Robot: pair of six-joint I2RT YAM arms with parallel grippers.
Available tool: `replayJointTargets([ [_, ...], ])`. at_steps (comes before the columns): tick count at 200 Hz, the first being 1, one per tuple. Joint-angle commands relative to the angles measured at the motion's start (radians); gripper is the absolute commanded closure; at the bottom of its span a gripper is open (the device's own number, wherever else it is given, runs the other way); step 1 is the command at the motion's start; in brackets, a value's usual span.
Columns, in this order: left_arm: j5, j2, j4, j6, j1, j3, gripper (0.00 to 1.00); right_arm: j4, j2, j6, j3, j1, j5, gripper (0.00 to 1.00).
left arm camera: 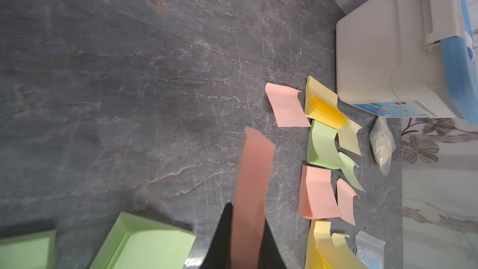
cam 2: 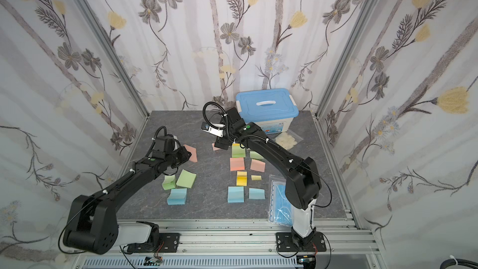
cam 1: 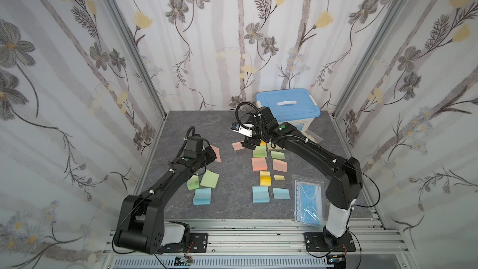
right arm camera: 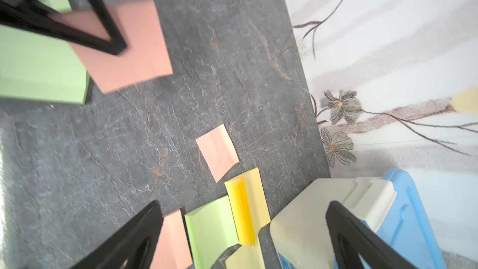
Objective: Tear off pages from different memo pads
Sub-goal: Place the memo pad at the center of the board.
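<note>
The left gripper (left arm camera: 247,213) clamps a thick salmon-pink memo pad (right arm camera: 134,58) above the grey marbled table (cam 1: 232,130), far left. The right gripper (right arm camera: 244,204), jaws wide apart, hangs near a loose pink paper page (right arm camera: 217,151), probably flimsy and best pinched at its curled edge.

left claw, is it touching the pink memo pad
Touching. In the left wrist view the left claw pinches the pink memo pad between its jaws.

Memo pads (cam 1: 259,163) lie before the box (cam 1: 287,104); the bag (cam 1: 309,200), probably masks, right of them.
</note>
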Motion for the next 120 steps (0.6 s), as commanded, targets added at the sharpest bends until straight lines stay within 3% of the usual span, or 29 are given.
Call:
replayJointTargets([
  [1, 0.168, 0.183, 0.094, 0.056, 0.029, 0.119, 1.00, 0.146, -0.127, 0.223, -0.206, 0.017, 0.074, 0.00],
  [27, 0.288, 0.413, 0.085, 0.072, 0.048, 0.293, 1.00, 0.313, -0.345, 0.360, -0.463, 0.038, 0.114, 0.00],
  [72, 0.272, 0.634, -0.084, 0.136, 0.048, 0.531, 1.00, 0.347, -0.569, 0.536, -0.663, 0.047, 0.119, 0.00],
  [80, 0.236, 0.649, -0.115, 0.146, 0.046, 0.551, 0.90, 0.348, -0.598, 0.553, -0.685, 0.048, 0.127, 0.00],
  [104, 0.089, 0.616, -0.163, 0.168, 0.038, 0.546, 0.38, 0.349, -0.666, 0.606, -0.724, 0.047, 0.159, 0.00],
  [120, 0.032, 0.575, -0.179, 0.173, 0.030, 0.521, 0.27, 0.351, -0.695, 0.641, -0.771, 0.043, 0.159, 0.00],
])
